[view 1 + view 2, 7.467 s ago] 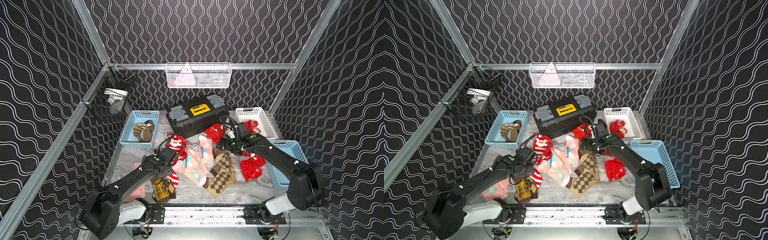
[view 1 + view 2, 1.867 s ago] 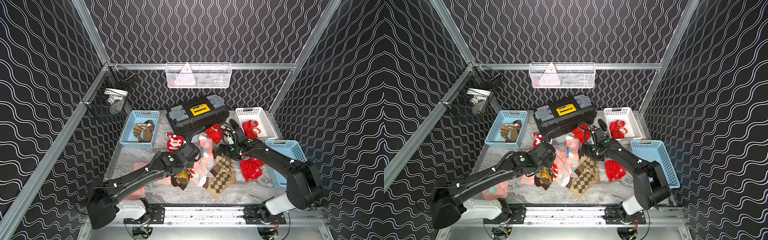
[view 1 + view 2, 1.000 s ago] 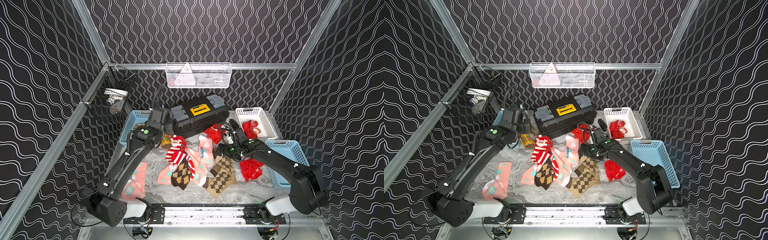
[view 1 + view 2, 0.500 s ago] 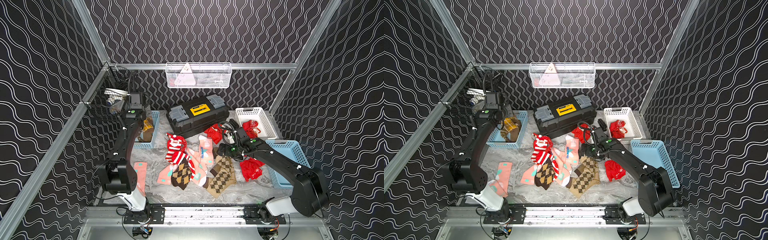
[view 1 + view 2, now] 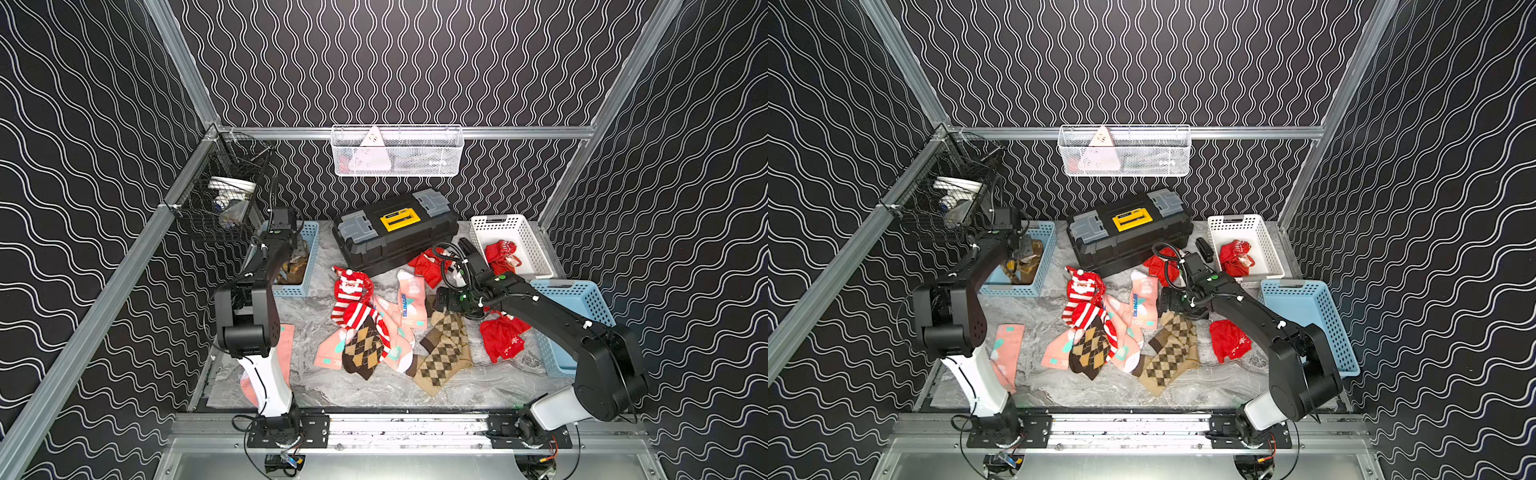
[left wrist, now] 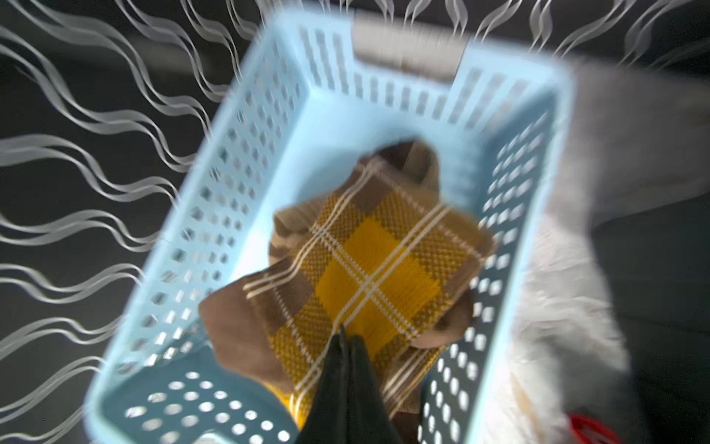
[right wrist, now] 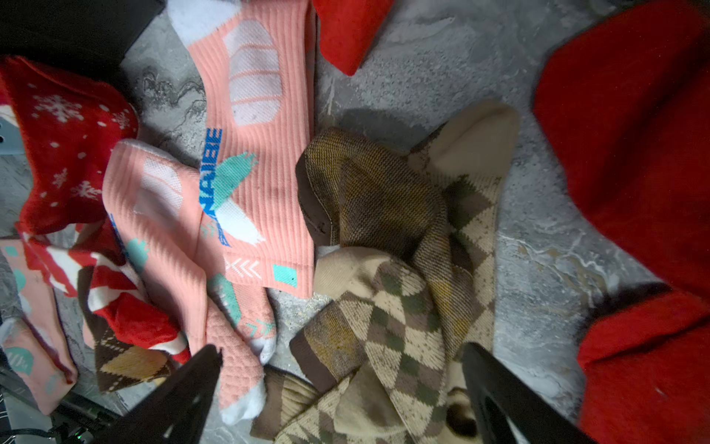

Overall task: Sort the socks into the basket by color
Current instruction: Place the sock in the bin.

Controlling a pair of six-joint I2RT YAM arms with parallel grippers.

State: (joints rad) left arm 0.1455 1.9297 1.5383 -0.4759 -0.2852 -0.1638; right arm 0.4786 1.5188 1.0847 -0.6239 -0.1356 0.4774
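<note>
Two grippers: the left gripper is pinched tight and the right gripper is spread wide.
Left grip: the tapered black fingers meet on an edge of the mustard plaid sock. It is a coarse knit of yellow and brown squares crossed by cream lines, bunched at the tips.
Around the left gripper: the light-blue basket is rectangular plastic with perforated walls. Brown sock fabric lies in it under the plaid one.
Right grip: nothing sits between the black fingers, and they touch no fabric.
Under the right gripper: the tan argyle socks are a diamond-patterned knit with dark brown cuffs, crumpled on the grey marbled tabletop.
Beside one finger: the ribbed salmon-pink socks carry teal marks and blue lettering. Just past them lies a red-white striped sock.
Beside the opposite finger: plain red socks, soft and matte.
Farther out: past the right gripper, a white lattice basket holds red fabric.
</note>
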